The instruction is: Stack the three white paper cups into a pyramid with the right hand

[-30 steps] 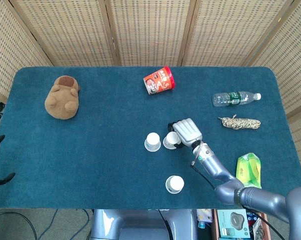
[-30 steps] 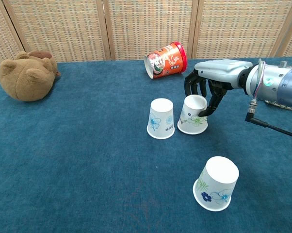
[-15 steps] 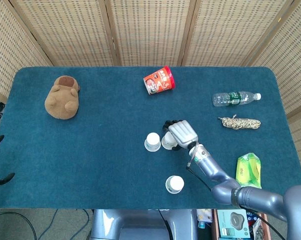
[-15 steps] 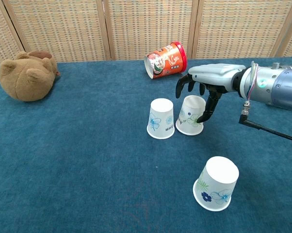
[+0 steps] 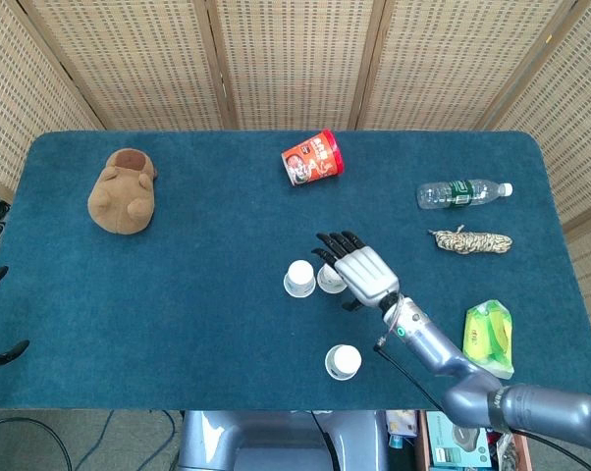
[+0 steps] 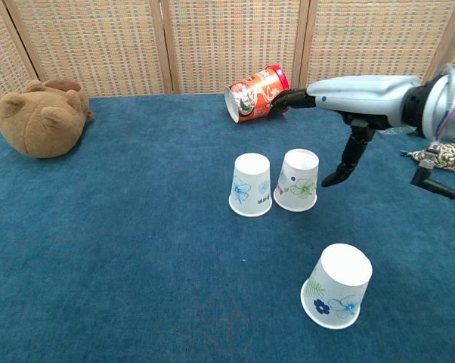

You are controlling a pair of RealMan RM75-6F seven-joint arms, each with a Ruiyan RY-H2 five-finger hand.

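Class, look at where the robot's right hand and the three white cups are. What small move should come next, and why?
Probably bring the right hand back toward the third cup and grasp it. The hand is open above the table, holding nothing. Two cups stand upside down side by side as a base, and the third sits apart, nearer the robot.

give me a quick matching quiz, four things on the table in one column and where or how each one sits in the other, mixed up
Things:
1. brown plush bear
2. red instant noodle cup
3. clear plastic water bottle
4. green snack packet

Places or states:
A. near right edge, beside the robot's right arm
B. far left of the blue table
C. lying on its side, far right
D. tipped on its side, far middle

Pairs: 1-B, 2-D, 3-C, 4-A
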